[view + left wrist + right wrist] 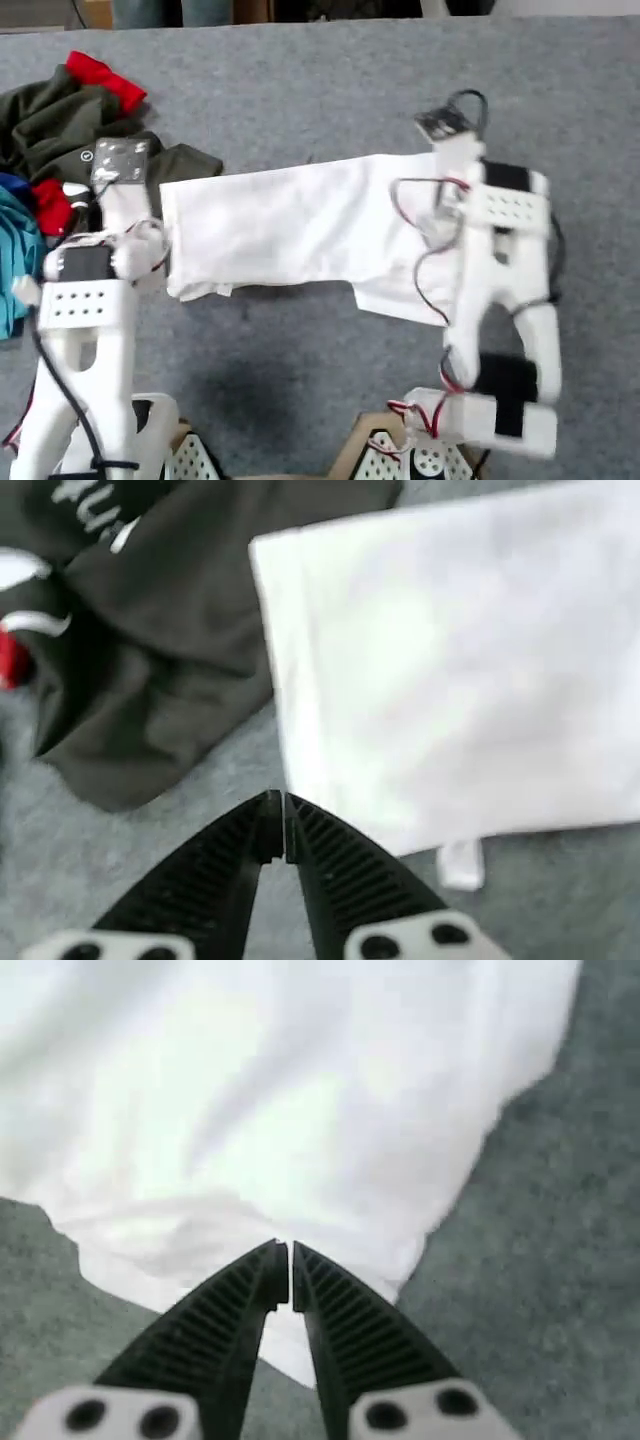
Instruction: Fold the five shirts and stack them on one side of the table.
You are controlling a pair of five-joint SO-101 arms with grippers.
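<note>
A white shirt (290,225) lies partly folded across the middle of the grey table, also seen in the left wrist view (460,660) and the right wrist view (270,1090). My left gripper (277,825) is shut and empty, just above the table beside the shirt's left edge, near the corner with a small tag (460,865). In the high view the left gripper (152,252) sits at that edge. My right gripper (290,1260) is shut with nothing in it, over the shirt's right end; from above the right gripper (447,190) is largely hidden by the arm.
A heap of unfolded shirts lies at the back left: a dark one (50,120) (150,650), a red one (100,78) and a teal one (15,255). Bare table (300,380) stretches in front of the white shirt and behind it.
</note>
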